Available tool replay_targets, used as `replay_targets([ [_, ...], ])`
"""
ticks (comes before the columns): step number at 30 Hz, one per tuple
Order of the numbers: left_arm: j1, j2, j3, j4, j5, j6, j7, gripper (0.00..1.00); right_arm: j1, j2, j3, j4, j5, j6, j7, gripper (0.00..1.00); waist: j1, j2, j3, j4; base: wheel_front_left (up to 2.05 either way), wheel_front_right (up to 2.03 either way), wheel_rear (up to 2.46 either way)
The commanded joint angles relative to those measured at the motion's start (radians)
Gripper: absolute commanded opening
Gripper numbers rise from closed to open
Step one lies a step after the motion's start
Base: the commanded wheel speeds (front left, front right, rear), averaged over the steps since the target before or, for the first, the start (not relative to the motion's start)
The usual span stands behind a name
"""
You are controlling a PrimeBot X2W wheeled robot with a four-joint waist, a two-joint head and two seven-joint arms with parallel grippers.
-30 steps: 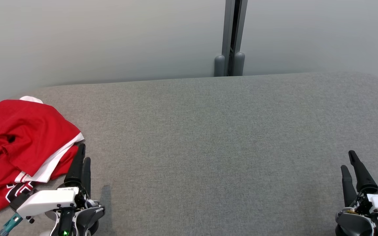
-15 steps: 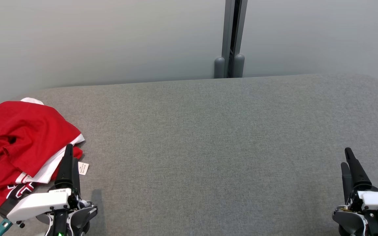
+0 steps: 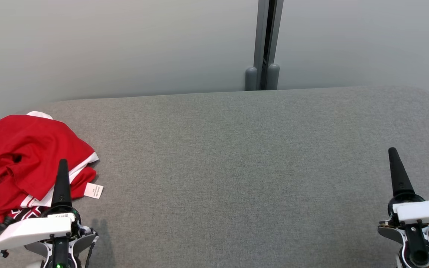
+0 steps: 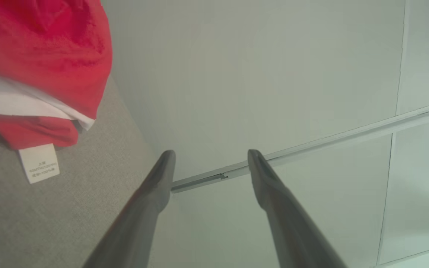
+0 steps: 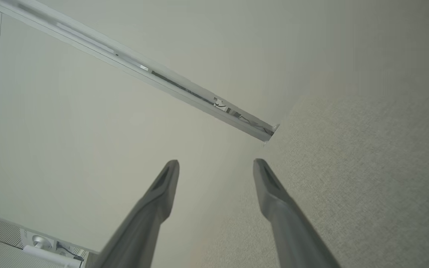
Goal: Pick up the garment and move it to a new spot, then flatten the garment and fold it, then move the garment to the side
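At lower left, the left jaws, parted and empty, have been shifted left over the garment (image 3: 21,149) edge, exposing its tag (image 3: 94,191); right jaws likewise parted. Pick-up is judged pending.

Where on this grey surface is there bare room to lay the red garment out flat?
The middle of the grey surface, from the left gripper across to the right gripper and back to the wall, lies bare. The left end is crowded: the crumpled red garment and its white label lie there.
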Motion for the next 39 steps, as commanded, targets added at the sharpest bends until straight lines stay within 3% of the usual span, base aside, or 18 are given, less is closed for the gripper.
replay_targets([
  [1, -0.013, 0.008, 0.009, -0.027, 0.027, -0.004, -0.006, 1.00, -0.027, -0.012, 0.008, -0.023, -0.037, 0.001, -0.011, 1.00, 0.0000, -0.0001, 0.000, 0.001, 0.00, 0.00, 0.00],
  [10, 0.003, 0.010, 0.028, -0.111, 0.203, -0.003, -0.035, 1.00, -0.045, -0.037, 0.069, -0.083, -0.296, 0.001, -0.045, 1.00, 0.0000, -0.0001, -0.005, 0.007, 0.00, 0.00, 0.00],
  [14, 0.011, 0.010, 0.010, -0.156, 0.304, 0.019, -0.048, 1.00, -0.048, -0.044, 0.087, -0.111, -0.410, 0.002, -0.059, 1.00, 0.0000, -0.0001, -0.004, 0.008, 0.00, 0.00, 0.00],
  [25, 0.045, 0.011, -0.124, -0.231, 0.591, 0.126, -0.079, 1.00, -0.047, -0.046, 0.122, -0.150, -0.615, 0.002, -0.096, 1.00, 0.0000, -0.0001, -0.001, 0.010, 0.00, 0.00, 0.00],
  [34, 0.053, 0.012, -0.206, -0.239, 0.776, 0.206, -0.099, 1.00, -0.038, -0.045, 0.163, -0.115, -0.711, 0.002, -0.120, 1.00, 0.0000, -0.0001, -0.001, 0.006, 0.00, 0.00, 0.00],
  [39, 0.060, 0.013, -0.245, -0.206, 0.898, 0.275, -0.112, 1.00, -0.039, -0.046, 0.186, -0.087, -0.761, 0.002, -0.134, 1.00, 0.0000, -0.0001, -0.002, 0.005, 0.00, 0.00, 0.00],
])
